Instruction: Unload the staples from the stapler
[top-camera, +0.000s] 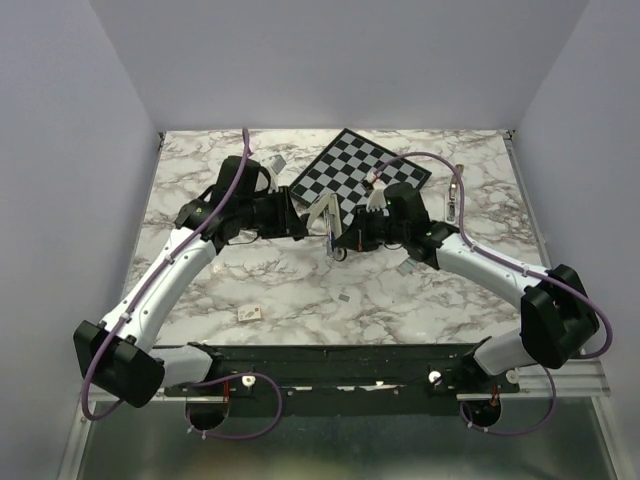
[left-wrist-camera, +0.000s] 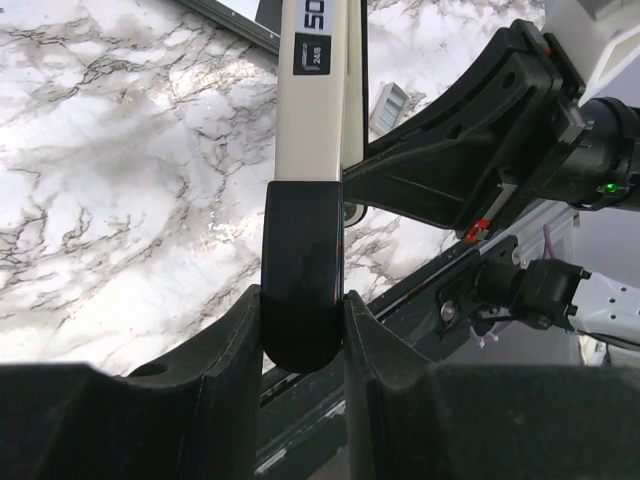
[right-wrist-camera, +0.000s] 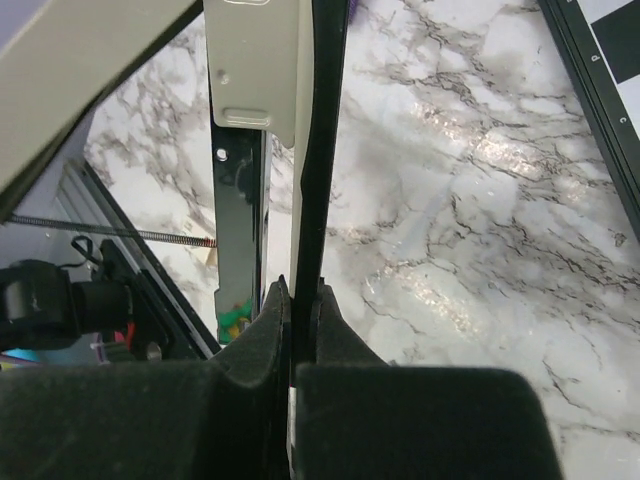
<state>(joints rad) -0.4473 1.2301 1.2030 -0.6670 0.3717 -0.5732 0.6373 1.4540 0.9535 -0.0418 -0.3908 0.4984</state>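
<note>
Table (top-camera: 280, 290): white marble pattern with grey veining.
Chessboard (top-camera: 360, 172): black and white checks with a black border.
Stapler (left-wrist-camera: 312, 150): cream-white side carrying a black label with white print; glossy black rounded end; dark silvery metal rail.
Left pincer (left-wrist-camera: 303, 320) and right pincer (right-wrist-camera: 303, 320): matt black.
Left arm (top-camera: 165, 280) and right arm (top-camera: 490, 265): white shells, black joints.
Cables (top-camera: 243, 165): purple.
Small tile (top-camera: 249, 315) on the table: tan.
Walls (top-camera: 60, 150): pale lavender-grey, plain.

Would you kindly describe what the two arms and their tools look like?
Both the left arm and right arm have white links, bulky black joints and looping purple cables. The left tool and right tool have matte black fingers.
</note>
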